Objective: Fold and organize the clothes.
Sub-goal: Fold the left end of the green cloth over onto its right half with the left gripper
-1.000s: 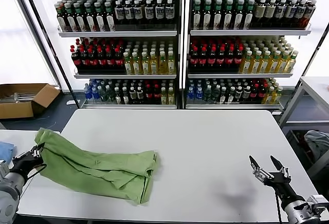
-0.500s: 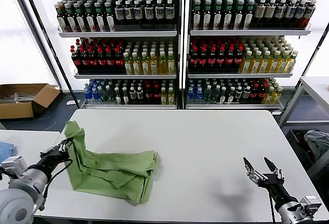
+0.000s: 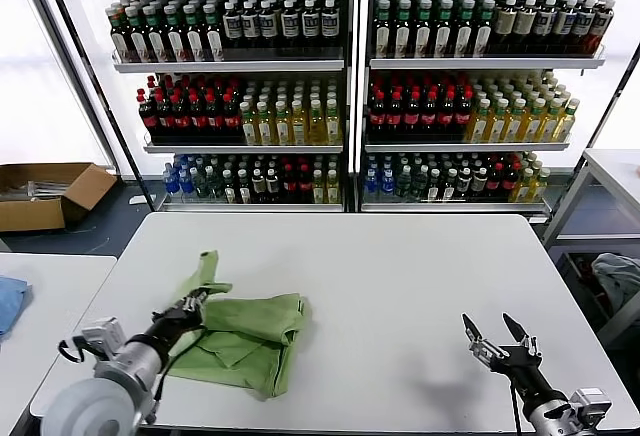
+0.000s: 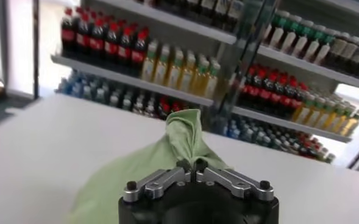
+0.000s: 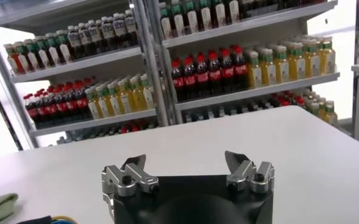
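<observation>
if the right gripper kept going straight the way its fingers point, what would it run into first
Nothing soon, it seems. The open right gripper points across bare white table toward the bottle shelves beyond its far edge. The green polo shirt lies off to its left, outside that line; depth is hard to judge.

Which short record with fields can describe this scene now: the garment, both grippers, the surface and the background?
garment: light green shirt, crumpled on the table's left half, one end lifted
left gripper: shut on the shirt's raised end, above the table
right gripper: open, holding nothing, over the table's near right part
surface: white table
background: shelves of bottles
beside table: cardboard box on the floor, far left
</observation>
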